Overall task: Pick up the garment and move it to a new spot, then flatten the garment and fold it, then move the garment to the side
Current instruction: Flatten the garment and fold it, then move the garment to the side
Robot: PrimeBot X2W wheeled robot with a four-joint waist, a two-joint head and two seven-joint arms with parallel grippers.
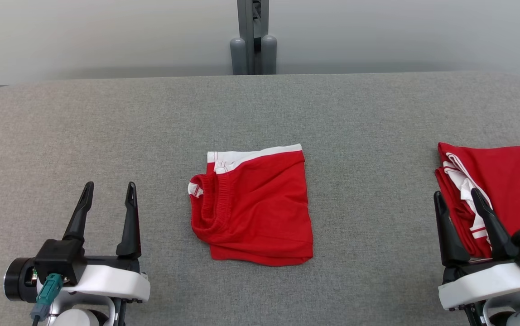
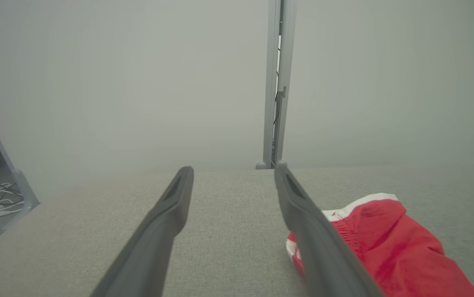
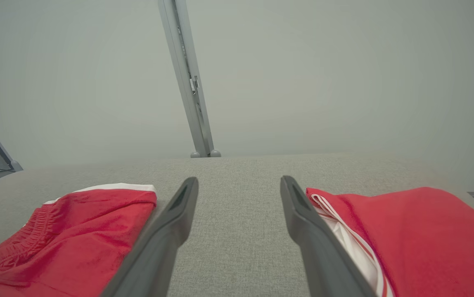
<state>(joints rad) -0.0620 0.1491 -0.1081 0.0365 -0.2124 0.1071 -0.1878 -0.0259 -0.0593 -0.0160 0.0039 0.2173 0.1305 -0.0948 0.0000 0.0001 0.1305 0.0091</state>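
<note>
Left gripper, right gripper, fingers apart, either side of red garment

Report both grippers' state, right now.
left gripper: open, holding nothing.
right gripper: open, holding nothing.

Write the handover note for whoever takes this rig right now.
Grip: left end effector open and empty, at the near left of the table; right end effector open and empty, at the near right beside the stack of red clothes.
Garment: red shorts, folded, at the table's middle, touched by neither.
Done: flattening and folding, by the look of it.
Left: move the shorts to the side.
</note>
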